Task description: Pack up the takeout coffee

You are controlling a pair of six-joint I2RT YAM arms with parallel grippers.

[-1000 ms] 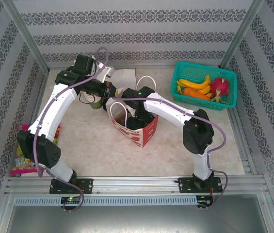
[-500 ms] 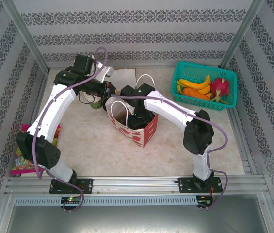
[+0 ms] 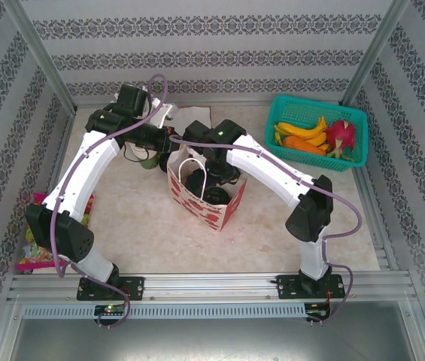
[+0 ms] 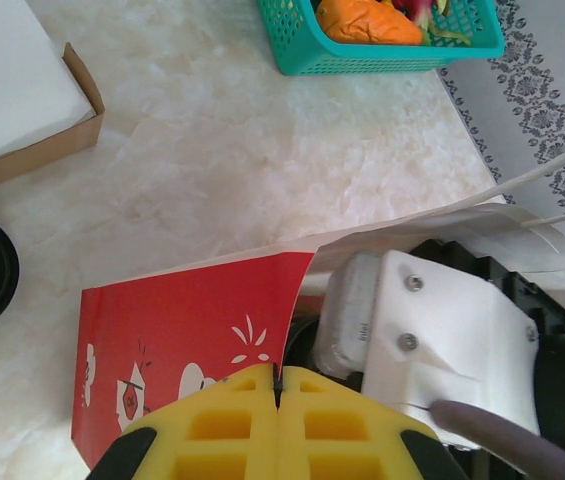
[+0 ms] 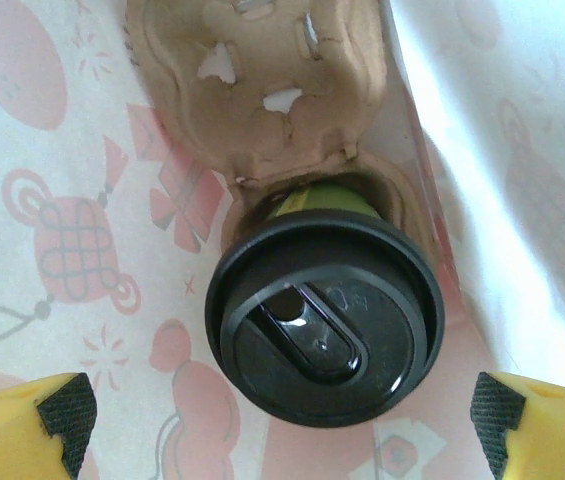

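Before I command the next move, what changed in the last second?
The right gripper, open, rose off the olive-green paper cup with black plastic lid, which sits in the red-and-white paper bag. The left gripper stayed shut on the bag's rim.

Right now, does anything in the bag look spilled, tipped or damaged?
Nothing stands out: the takeout coffee sits in the pulp carrier inside the bag, lid on, no spill visible.
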